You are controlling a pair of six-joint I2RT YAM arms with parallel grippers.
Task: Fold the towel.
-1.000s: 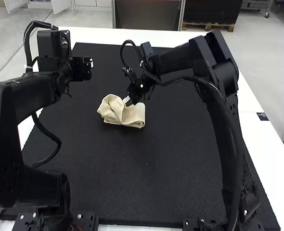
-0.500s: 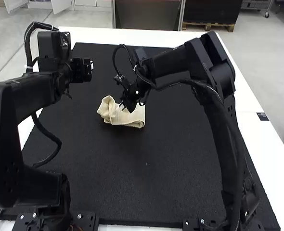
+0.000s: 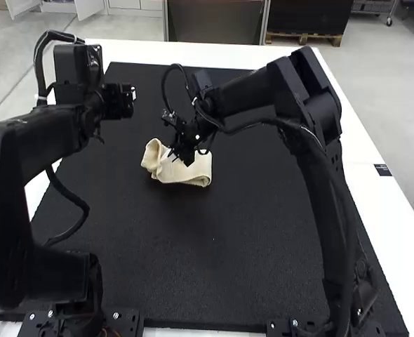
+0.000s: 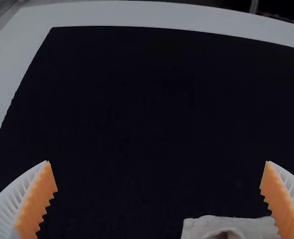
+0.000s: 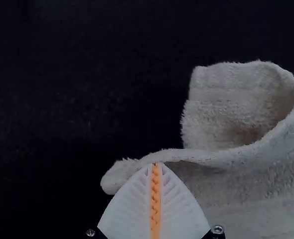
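See left hand [image 3: 123, 100] released over black mat [image 3: 193, 267]; mid-mat, towel [image 3: 201, 171], bunched, with right hand [image 3: 181, 157] clenched at its edge. Cannot tell whether pinching it. Farther right, on worktop [image 3: 375, 203], dark label [image 3: 382, 170], too small to read.

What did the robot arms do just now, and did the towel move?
In the high view, the right claw moved left and a bit nearer the arms' bases, over the towel. The towel's bunched left part changed shape and looks narrower. I can't tell if the claw has pinched the cloth. The left arm and the towel's right end stayed put.
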